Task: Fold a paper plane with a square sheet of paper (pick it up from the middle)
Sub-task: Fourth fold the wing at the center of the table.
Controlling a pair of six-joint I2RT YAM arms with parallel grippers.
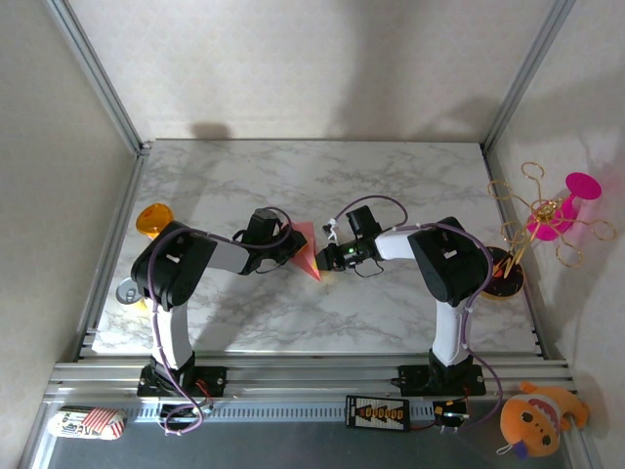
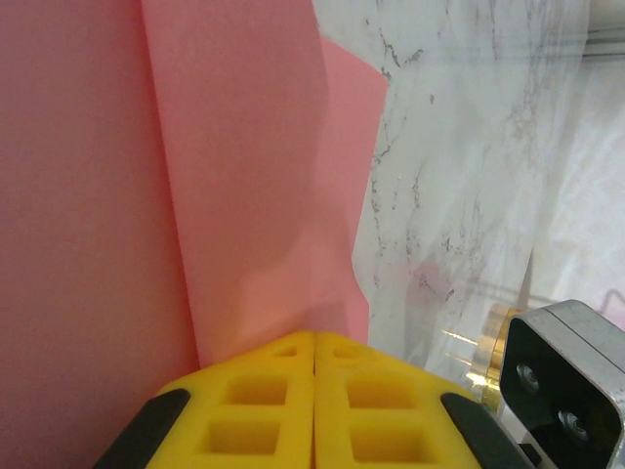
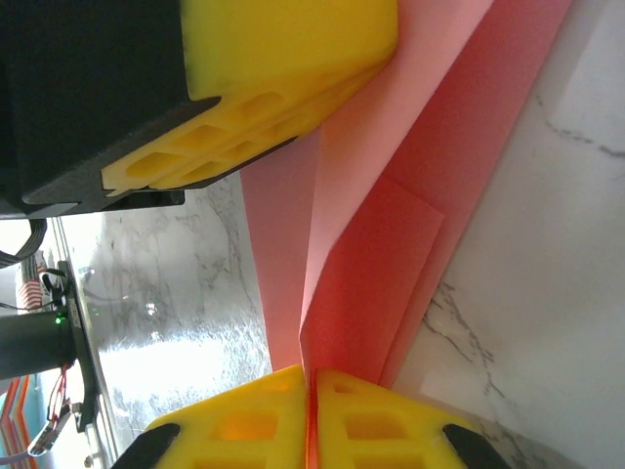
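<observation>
Sheet of paper (image 1: 308, 249), creased, tight in left gripper (image 1: 292, 250), between right gripper's part-open fingers.

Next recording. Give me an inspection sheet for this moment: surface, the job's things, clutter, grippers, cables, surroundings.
Surface: marble-patterned table; no spills or marks seen.
Job's things: salmon-pink paper, folded and creased, near the table's middle; not yet a plane.
Clutter: orange disc and grey round piece at the left edge; gold wire stand with magenta flower toy at the right edge.
Grippers: left gripper shut on the paper; right gripper part open around it from the opposite side.
Cables: purple cables loop along both arms; none lies on the paper.
Surroundings: aluminium rail at the near edge; orange plush beyond it.
</observation>
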